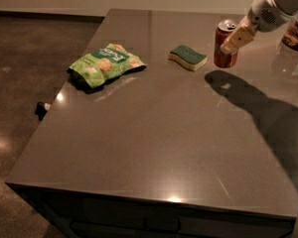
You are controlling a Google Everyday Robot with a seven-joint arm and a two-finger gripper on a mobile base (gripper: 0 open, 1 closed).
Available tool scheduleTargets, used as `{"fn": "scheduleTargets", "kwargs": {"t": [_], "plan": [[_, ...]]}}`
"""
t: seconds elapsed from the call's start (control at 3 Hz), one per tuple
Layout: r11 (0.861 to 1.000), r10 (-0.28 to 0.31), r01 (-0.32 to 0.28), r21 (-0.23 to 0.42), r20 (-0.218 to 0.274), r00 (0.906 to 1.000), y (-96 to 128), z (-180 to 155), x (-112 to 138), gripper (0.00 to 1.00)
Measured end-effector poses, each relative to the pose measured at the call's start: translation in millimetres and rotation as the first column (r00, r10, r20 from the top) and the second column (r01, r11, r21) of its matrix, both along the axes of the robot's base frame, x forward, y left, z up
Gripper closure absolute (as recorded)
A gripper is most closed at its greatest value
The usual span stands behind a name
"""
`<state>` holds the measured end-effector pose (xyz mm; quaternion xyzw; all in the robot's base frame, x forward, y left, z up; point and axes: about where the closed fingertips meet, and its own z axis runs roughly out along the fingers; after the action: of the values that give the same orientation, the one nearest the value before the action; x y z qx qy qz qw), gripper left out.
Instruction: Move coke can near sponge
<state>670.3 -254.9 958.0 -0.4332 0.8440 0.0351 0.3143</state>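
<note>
Currently the coke can (221,47) is held upright just above the table (154,138), long axis vertical, toward the far right. The gripper (234,40) is at its 3 o'clock, overlapping the can's right side; it clamps the can. The sponge (187,56) lies flat just beside the can at its 9 o'clock, apart. The snack bag (105,64) lies further out at 9 o'clock. Printing on the can and bag is unreadable.

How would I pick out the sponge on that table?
On the dark grey table, look to the far side, between the light-green snack bag and the red coke can at the robot's hand. The sponge is the small wavy-edged slab, dark green over pale yellow, not crinkly like the bag.
</note>
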Motion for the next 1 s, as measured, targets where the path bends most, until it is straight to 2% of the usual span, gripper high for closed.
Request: {"fn": "scheduleTargets", "kwargs": {"t": [0.33, 0.67, 1.0], "plan": [[1.000, -0.027, 0.027, 0.008, -0.037, 0.9990, -10, -16, -2, 1.00], [0.995, 0.000, 0.003, 0.098, -0.031, 0.9995, 10, -27, 2, 0.97], [0.988, 0.027, -0.026, 0.152, -0.003, 0.9996, 27, -25, 7, 0.75]]}}
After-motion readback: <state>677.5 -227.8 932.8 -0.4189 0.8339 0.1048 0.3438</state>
